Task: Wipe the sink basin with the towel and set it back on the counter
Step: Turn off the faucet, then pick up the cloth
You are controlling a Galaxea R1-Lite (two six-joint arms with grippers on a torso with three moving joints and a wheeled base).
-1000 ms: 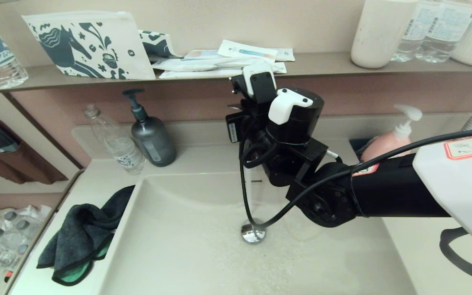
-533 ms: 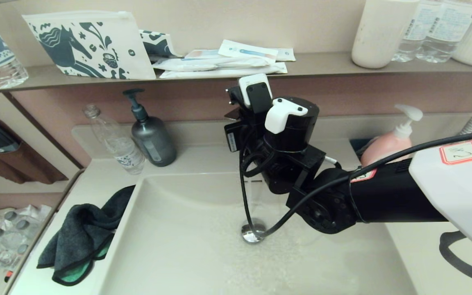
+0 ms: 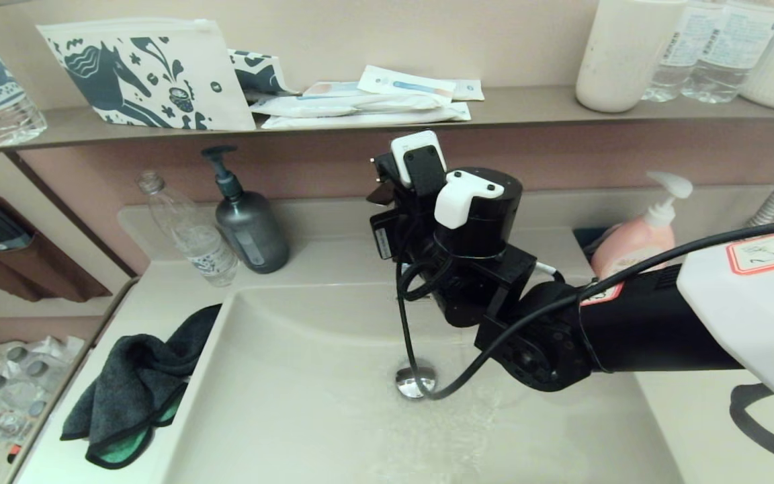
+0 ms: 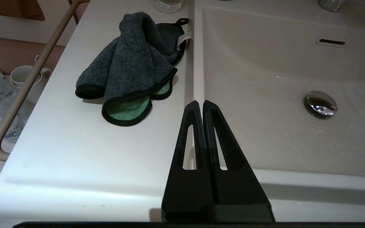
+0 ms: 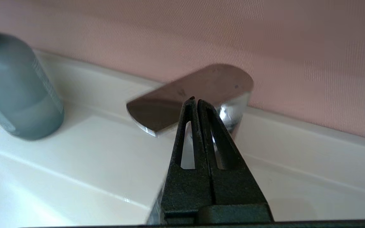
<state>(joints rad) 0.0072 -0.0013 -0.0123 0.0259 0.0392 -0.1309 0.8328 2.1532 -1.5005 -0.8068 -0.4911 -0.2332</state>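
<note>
- The right wrist view alone shows the right gripper (image 5: 194,102), fingers pressed together, at the chrome faucet handle (image 5: 198,91); whether they touch is unclear.
- From the head, the arm's own bulk hides that gripper above the sink basin (image 3: 306,403).
- The left gripper (image 4: 200,104), clenched and empty, hangs by the basin's front rim.
- The towel (image 4: 131,63) lies bunched on the counter (image 4: 74,152), beside the basin's left edge.

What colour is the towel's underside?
Bright green, under a charcoal-grey top with black edging; the towel shows best in the left wrist view.
</note>
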